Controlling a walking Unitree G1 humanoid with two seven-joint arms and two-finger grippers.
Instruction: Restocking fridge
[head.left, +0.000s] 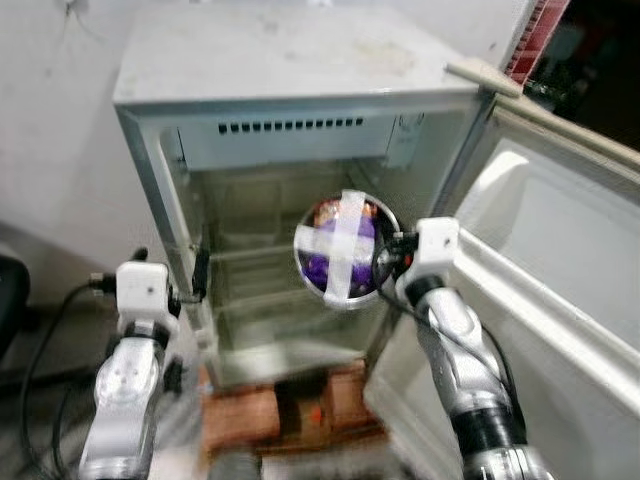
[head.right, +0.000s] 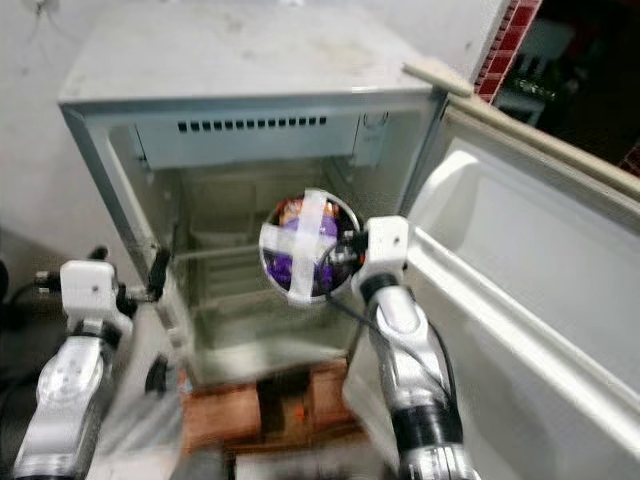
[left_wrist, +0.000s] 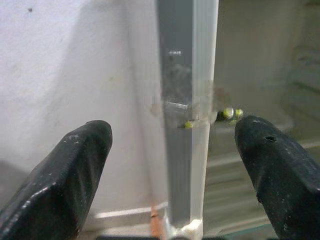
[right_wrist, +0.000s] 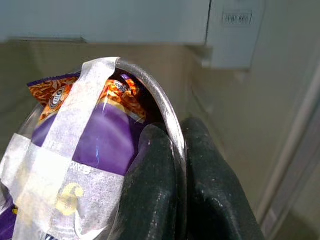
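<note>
Two fingers of my right gripper (right_wrist: 177, 165) pinch the taped steel bowl's (head.left: 345, 248) rigid, slippery rim; light snack packets inside. Left gripper (left_wrist: 172, 150), spread, straddles the fridge (head.left: 300, 90) frame.

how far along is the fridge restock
Done: the fridge door stands open. In hand: the right gripper pinches the rim of a taped metal bowl of purple snack packets, held at the opening. Left: setting it on a shelf. The left gripper waits open by the frame.
</note>
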